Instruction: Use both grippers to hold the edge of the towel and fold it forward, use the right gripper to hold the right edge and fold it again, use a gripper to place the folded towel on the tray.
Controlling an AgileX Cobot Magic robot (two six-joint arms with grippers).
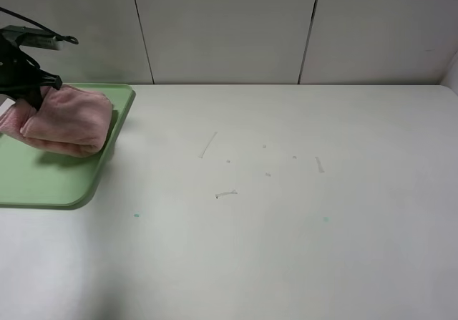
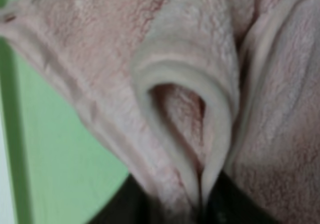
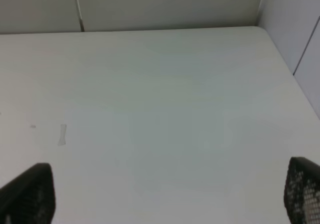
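Pink terry fills the left wrist view: the towel (image 2: 200, 48) sits right against the lens, folded into thick layers, its hemmed edge (image 2: 220, 108) curling in a loop and running down between the two black fingers (image 2: 235, 204) of the left gripper (image 2: 202, 209). Those fingers are drawn close together with the hem pinched between them. Light-green tray (image 2: 60, 154) surface shows beneath the cloth in that view.

From the high camera, the towel (image 1: 68, 119) is a folded bundle lying on the tray (image 1: 43, 184), on its far right part, close to the rim by the table. Left gripper (image 1: 32, 87) sits at the towel's far left end, touching the cloth; arm and cable run off the left border. Tray is at the far left of the white table (image 1: 286, 212), partly cut off by the picture's border. Towel looks partly lifted or bunched at the gripper side; cannot tell whether all of it rests flat.

Right gripper (image 3: 165, 199): only the two black fingertips (image 3: 30, 194) show at the corners of the right wrist view, spread wide apart, nothing between them, bare table (image 3: 160, 114) below. That gripper is out of the high view.

Table carries a few small scuff marks (image 1: 225, 193) near the middle. Grey wall panels (image 1: 229, 26) stand behind.
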